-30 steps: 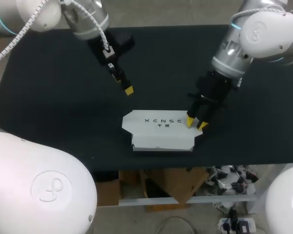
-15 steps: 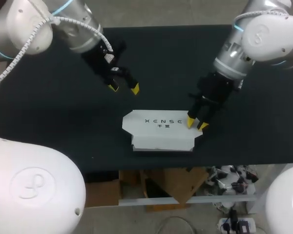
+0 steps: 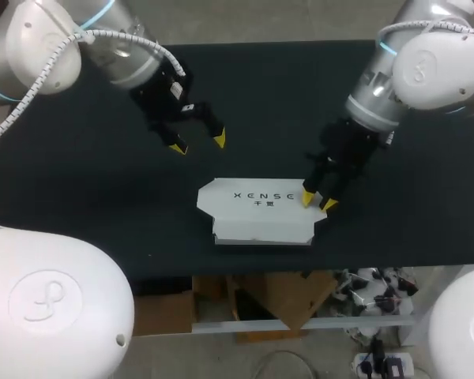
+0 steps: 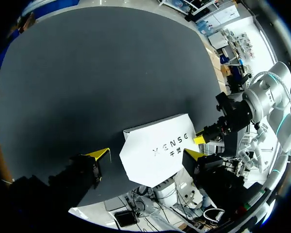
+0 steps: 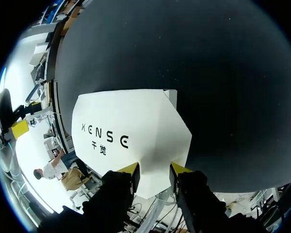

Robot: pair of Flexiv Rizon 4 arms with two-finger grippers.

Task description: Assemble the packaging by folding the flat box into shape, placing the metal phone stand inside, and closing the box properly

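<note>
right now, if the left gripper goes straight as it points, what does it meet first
Probably the top of the white box; depth is unclear, so the left gripper might touch the table beside it.

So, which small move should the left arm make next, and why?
Probably lower the open left gripper toward the left end of the white box: it hovers apart from the box, above the table, while the right gripper sits at the right end.
</note>
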